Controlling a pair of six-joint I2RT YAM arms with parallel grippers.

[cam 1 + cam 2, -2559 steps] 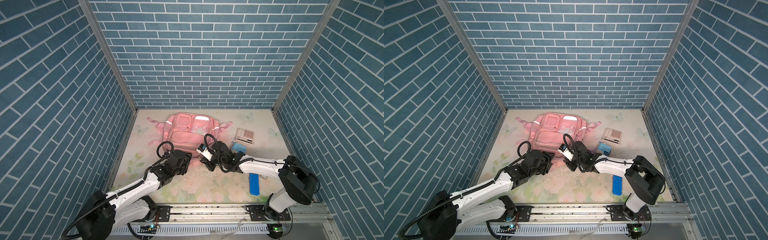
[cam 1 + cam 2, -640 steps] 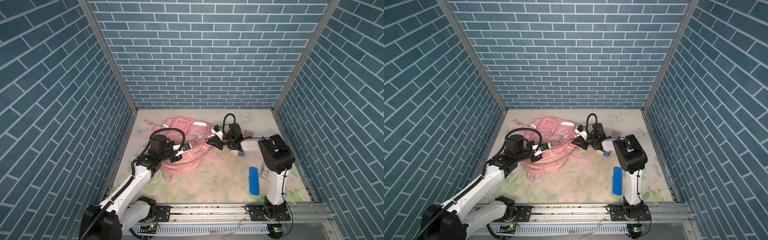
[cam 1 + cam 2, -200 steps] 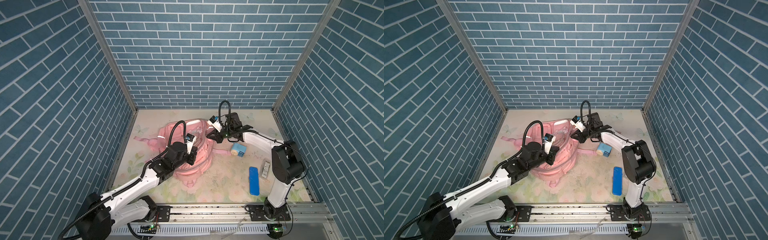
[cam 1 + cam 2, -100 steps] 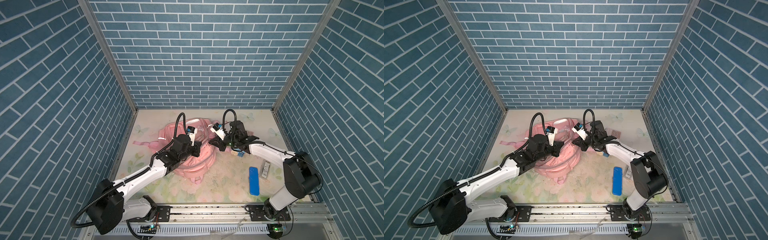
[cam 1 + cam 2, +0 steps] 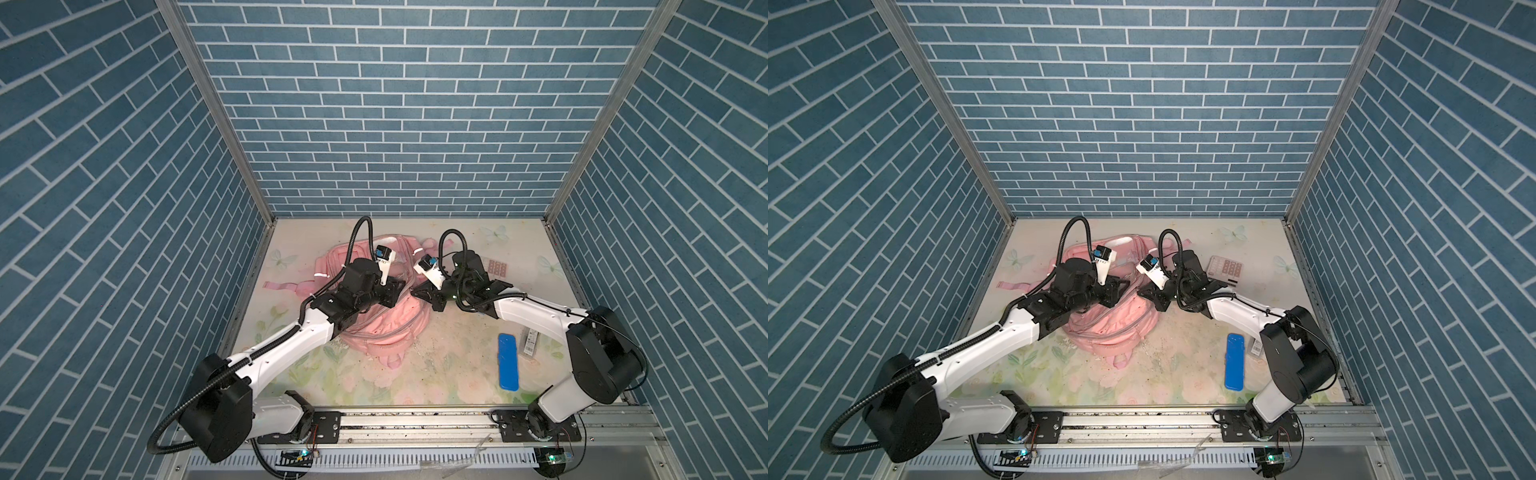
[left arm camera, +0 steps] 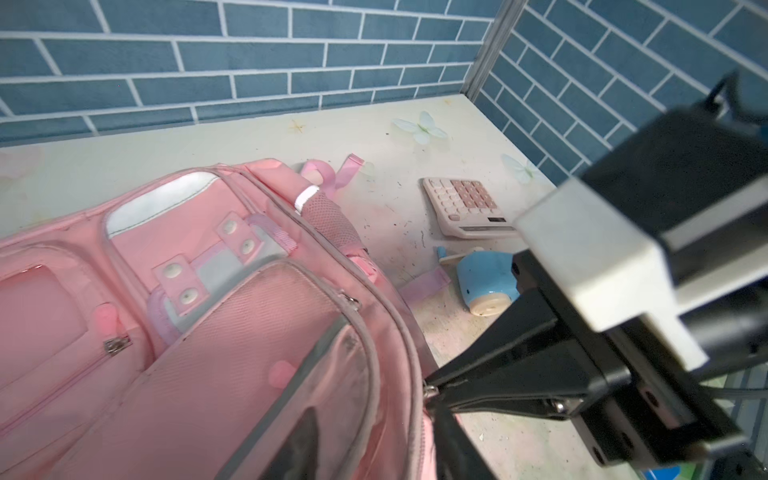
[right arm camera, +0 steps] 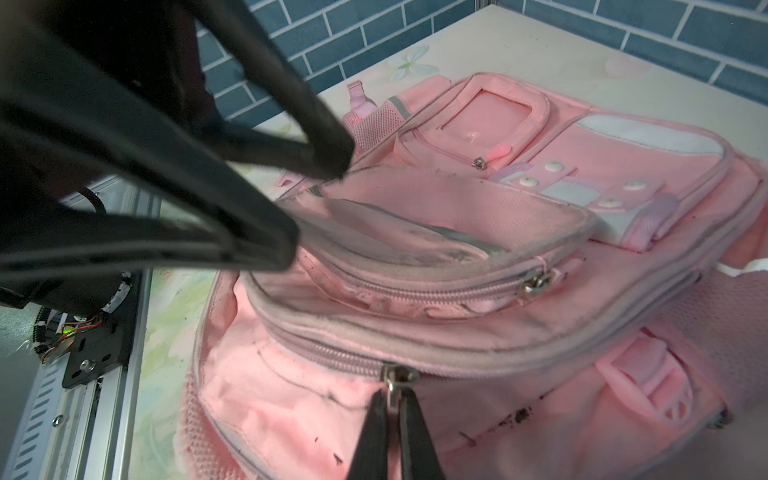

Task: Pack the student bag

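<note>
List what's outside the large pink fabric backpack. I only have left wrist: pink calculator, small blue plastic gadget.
Observer: In both top views a flat blue rectangular case lies by the right arm, near its base.
Operator: Anything beside it?
Observer: A small pale flat packet, on the arm's side; too small to identify.
Operator: Main compartment open?
Observer: No; right wrist view shows the pink fabric backpack still zipped, pink outer side showing.
</note>
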